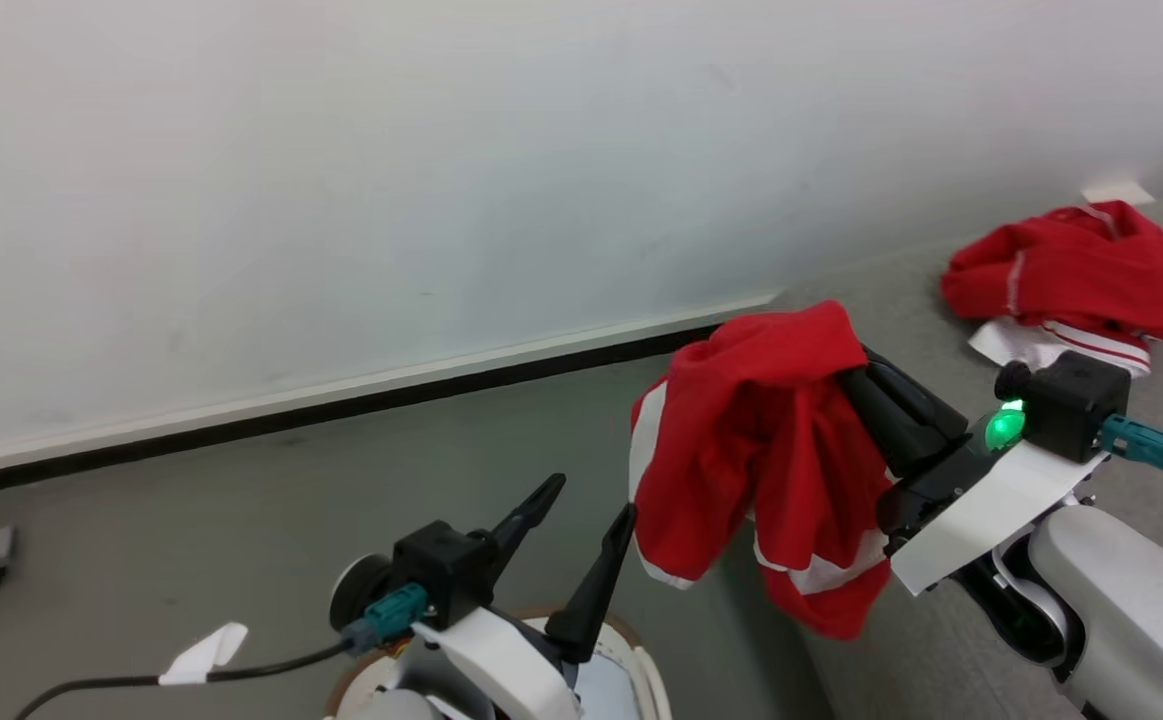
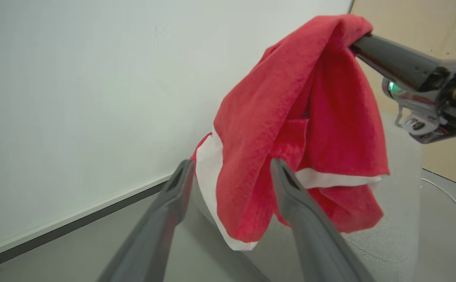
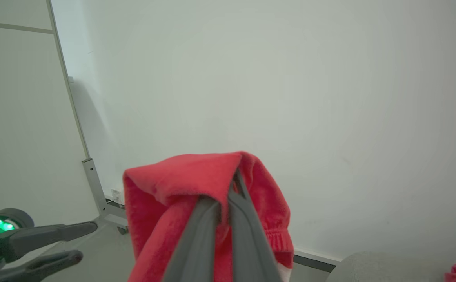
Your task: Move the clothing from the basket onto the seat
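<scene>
at the far left of the head view a dark cable [image 1: 91,683] with a white tag crosses the grey floor [image 1: 191,520], below a pale wall [image 1: 341,150] with a dark skirting line.

next comes the left pincer [image 1: 589,505], its two dark fingers spread wide and holding nothing. it points up toward the hanging cloth but stands apart from it. just beneath it shows a curved piece of the basket [image 1: 646,665], white with a brown rim; the arm hides what lies inside.

right of that, the red garment with white panels [image 1: 751,450] hangs in the air beside the seat's left end, draped in loose folds. the left wrist view shows the same garment [image 2: 290,129] past the left pincer [image 2: 231,164], with white bands along its lower edges, and whether it brushes the seat [image 2: 388,235] cannot be told.

the right pincer [image 1: 876,385] has its fingers pressed together on the top fold of this garment. its own wrist view shows the pincer [image 3: 233,184] nipping the red cloth [image 3: 180,184], which drapes over both fingers.

farthest right is the grey seat [image 1: 901,290]. on it, well apart from the hanging piece, lies a second red garment [image 1: 1071,270] in a crumpled heap with white trim at its lower edge.
</scene>
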